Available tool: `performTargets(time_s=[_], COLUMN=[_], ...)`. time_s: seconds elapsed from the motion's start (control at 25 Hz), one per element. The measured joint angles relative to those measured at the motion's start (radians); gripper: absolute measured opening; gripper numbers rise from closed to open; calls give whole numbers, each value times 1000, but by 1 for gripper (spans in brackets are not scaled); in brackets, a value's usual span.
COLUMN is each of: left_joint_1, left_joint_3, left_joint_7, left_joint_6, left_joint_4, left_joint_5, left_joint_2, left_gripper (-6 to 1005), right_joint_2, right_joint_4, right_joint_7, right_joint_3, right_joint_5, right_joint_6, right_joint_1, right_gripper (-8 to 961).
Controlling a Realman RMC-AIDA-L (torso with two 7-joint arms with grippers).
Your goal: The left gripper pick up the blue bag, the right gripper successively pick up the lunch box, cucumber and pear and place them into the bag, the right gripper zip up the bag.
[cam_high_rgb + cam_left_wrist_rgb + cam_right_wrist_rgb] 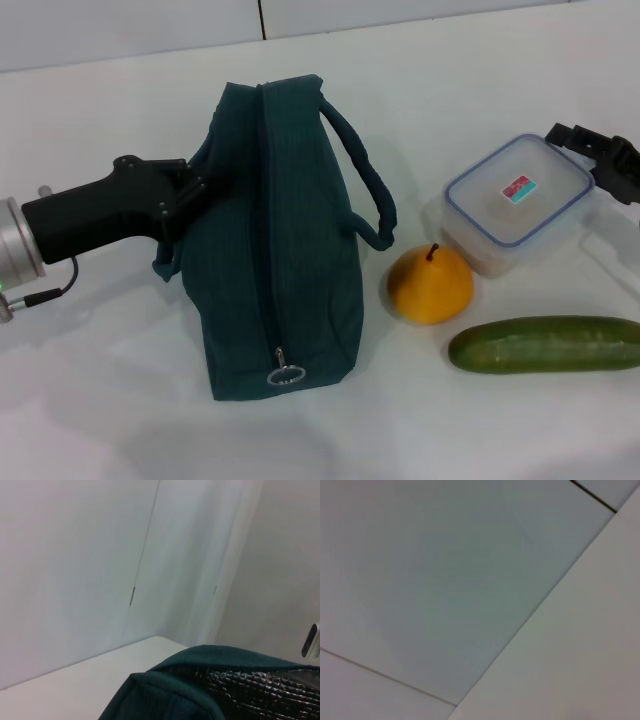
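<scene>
The blue bag (290, 250) stands mid-table, its zipper line running along the top to a metal ring pull (285, 376) at the near end. My left gripper (192, 192) presses into the bag's left side at the rim, shut on bunched fabric, with a handle loop (165, 262) hanging below it. The left wrist view shows the bag's fabric (165, 695) and dark lining (260, 690) close up. The lunch box (518, 200) lies at the right, and my right gripper (598, 158) sits open at its far right corner. The pear (430, 285) and cucumber (548, 344) lie in front of the box.
The white table (100, 380) runs back to a pale wall (130, 30). The bag's right handle (368, 190) arches toward the pear. The right wrist view shows only the wall (445, 580) and the table surface (580, 645).
</scene>
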Motion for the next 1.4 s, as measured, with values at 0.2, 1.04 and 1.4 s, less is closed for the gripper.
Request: performTargets(time_s=[0.2,1.04,1.4], left_joint_1=[3,4,3], left_joint_3=[0,0,0], left_joint_7=[3,5,28], left_joint_6=[0,0,0], left_joint_4=[0,1,30], left_joint_5=[-1,-7,-19], left_joint_2=[0,0,-2], left_gripper=[47,47,47], right_joint_2=[1,20,22], right_joint_4=[0,-9,-12], right_joint_7=[12,2,-97], right_joint_3=[-4,-3,9], right_joint_5=[-7,-7,11], right_joint_6=[-32,-61,-84], right_joint_1=[9,10,4], right_gripper=[531,434,213])
